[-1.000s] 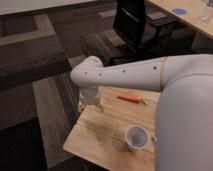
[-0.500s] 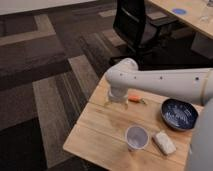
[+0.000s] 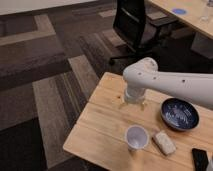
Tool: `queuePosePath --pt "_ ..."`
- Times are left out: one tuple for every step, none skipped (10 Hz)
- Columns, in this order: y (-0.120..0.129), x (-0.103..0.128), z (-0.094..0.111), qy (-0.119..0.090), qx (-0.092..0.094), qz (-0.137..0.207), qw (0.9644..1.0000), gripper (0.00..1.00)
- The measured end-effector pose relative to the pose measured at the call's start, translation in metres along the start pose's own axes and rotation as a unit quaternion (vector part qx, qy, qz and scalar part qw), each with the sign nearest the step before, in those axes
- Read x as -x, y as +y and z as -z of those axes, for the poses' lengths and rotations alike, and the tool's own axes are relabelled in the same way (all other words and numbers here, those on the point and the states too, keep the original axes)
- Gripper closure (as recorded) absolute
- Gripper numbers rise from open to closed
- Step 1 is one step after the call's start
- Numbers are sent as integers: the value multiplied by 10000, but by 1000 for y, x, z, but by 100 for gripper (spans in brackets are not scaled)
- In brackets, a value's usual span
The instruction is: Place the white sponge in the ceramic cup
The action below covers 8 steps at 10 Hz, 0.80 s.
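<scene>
While the robot's tool hangs at frame centre with fingers spread and nothing between them, the white sponge lies on the wooden worktop just right of the upright ceramic cup, below a dark blue bowl.

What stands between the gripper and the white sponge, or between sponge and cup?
Nothing visible. The gripper hangs over the wooden table's far side; bare wood runs to the off-white rectangular sponge, which lies right beside the small white ceramic cup.
</scene>
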State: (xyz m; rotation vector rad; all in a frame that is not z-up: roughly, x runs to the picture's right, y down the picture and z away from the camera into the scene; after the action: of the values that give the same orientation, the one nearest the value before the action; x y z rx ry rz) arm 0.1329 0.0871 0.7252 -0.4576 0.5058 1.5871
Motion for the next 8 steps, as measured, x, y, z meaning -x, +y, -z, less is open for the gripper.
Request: queuePosePath --pt "0 0 0 2 0 -3 10000 35" --pt "-1 0 0 -8 8 -21 10000 35" --pt "-13 1 0 -13 39 16 10000 35" --pt "-30 -2 -3 32 129 122 9998 35" --pt "-39 -4 -4 56 190 166 9997 35" --pt "-51 -7 -5 79 263 309 9991 35" --pt "-72 -17 -4 137 272 737 9968 35" --pt "-96 -33 4 195 128 1430 9894 35"
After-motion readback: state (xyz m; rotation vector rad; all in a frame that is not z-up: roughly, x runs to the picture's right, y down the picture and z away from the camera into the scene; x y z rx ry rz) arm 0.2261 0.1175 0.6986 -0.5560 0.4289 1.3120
